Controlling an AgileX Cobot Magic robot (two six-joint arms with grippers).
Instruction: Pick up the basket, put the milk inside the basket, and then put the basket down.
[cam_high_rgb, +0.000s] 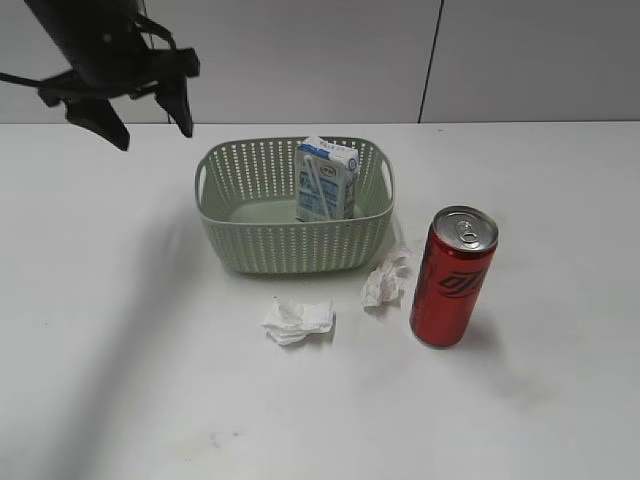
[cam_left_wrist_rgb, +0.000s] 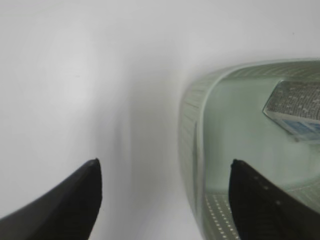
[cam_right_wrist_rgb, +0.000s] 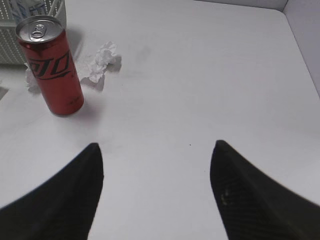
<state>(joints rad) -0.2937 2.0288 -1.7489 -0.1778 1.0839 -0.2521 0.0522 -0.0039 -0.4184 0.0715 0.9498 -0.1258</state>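
The pale sage-green basket (cam_high_rgb: 290, 240) stands on the white table. The white-and-blue milk carton (cam_high_rgb: 326, 180) stands upright inside it, against the back right wall. My left gripper (cam_high_rgb: 152, 122) is open and empty, raised above the table to the upper left of the basket. In the left wrist view its jaws (cam_left_wrist_rgb: 165, 162) straddle the basket's left rim (cam_left_wrist_rgb: 192, 150), well above it, and the milk (cam_left_wrist_rgb: 297, 107) shows inside. My right gripper (cam_right_wrist_rgb: 156, 145) is open and empty over bare table; it is out of the exterior view.
A tall red soda can (cam_high_rgb: 452, 277) stands right of the basket and also shows in the right wrist view (cam_right_wrist_rgb: 50, 65). Two crumpled white paper balls (cam_high_rgb: 298, 320) (cam_high_rgb: 386, 280) lie in front of the basket. A grey wall runs along the table's far edge.
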